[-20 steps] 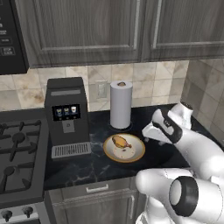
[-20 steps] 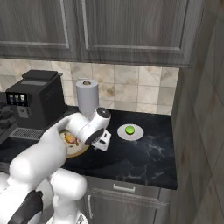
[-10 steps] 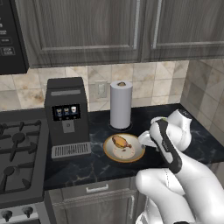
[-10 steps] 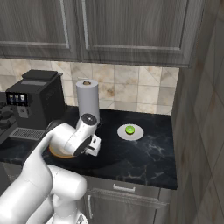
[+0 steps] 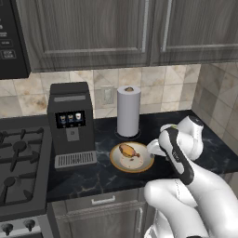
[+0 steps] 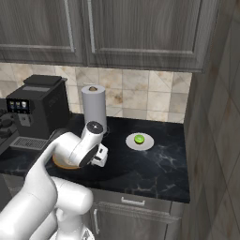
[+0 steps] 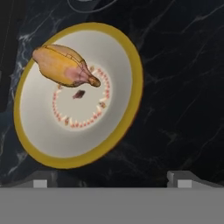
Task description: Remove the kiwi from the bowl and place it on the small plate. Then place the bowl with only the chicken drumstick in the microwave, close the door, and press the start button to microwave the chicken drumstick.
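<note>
Black marble counter (image 5: 93, 174) carries the bowl in the left base view. You see the bowl (image 5: 132, 157) with its golden-tan rim near the front edge, and the chicken drumstick (image 5: 128, 150) lies alone in it, toward the back. Behind the bowl stands a paper towel roll (image 5: 128, 111), and to its left a coffee machine (image 5: 71, 124). A corner of the microwave (image 5: 10, 44) shows at the upper left. The arm bends over the bowl's right side.

From the right base view, you find the kiwi (image 6: 138, 138) on the small plate (image 6: 139, 142), well apart from the bowl (image 6: 61, 163), which the arm mostly hides. The gripper (image 6: 100, 156) hangs just beside the bowl.

In the hand view, you look straight down into the bowl (image 7: 122, 52): the drumstick (image 7: 63, 65) rests against the upper left of the cream inside. The fingertips (image 7: 39, 181) stand wide apart at the bottom, released, holding nothing, above the bare counter just outside the rim.
</note>
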{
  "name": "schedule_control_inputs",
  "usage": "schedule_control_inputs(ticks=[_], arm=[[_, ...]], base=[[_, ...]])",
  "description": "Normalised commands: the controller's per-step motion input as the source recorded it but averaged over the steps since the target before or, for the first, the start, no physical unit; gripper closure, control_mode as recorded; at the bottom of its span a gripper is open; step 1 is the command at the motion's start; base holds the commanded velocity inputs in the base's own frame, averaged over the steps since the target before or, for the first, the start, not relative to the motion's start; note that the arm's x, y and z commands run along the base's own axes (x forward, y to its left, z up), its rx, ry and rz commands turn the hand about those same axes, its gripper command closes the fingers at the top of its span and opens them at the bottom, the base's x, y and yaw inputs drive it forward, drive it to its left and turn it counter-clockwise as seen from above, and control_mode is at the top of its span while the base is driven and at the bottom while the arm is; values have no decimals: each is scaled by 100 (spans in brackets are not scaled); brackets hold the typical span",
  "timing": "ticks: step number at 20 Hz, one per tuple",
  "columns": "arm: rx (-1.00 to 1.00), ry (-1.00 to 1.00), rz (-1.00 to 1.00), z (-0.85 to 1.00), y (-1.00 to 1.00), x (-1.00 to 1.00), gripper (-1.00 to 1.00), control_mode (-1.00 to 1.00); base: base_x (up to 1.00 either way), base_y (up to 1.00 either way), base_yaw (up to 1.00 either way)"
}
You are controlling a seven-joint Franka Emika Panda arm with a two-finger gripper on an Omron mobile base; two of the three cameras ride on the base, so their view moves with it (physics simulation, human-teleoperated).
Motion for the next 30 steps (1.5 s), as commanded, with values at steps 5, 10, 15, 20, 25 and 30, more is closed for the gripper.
schedule_control_inputs(ticks=[5, 10, 15, 20, 25, 30], arm=[[0, 0, 1, -39, 0, 0, -100, -100], [0, 0, 3, -45, 0, 3, -100, -100], [0, 0, 1, -45, 7, 17, -100, -100], [0, 0, 1, -36, 5, 16, -100, -100], [0, 0, 1, -35, 11, 16, -100, -100], [0, 0, 3, -25, 7, 5, -100, -100]], base=[[0, 0, 0], [0, 0, 0], [0, 0, 0], [0, 0, 0], [0, 0, 0], [0, 0, 0]])
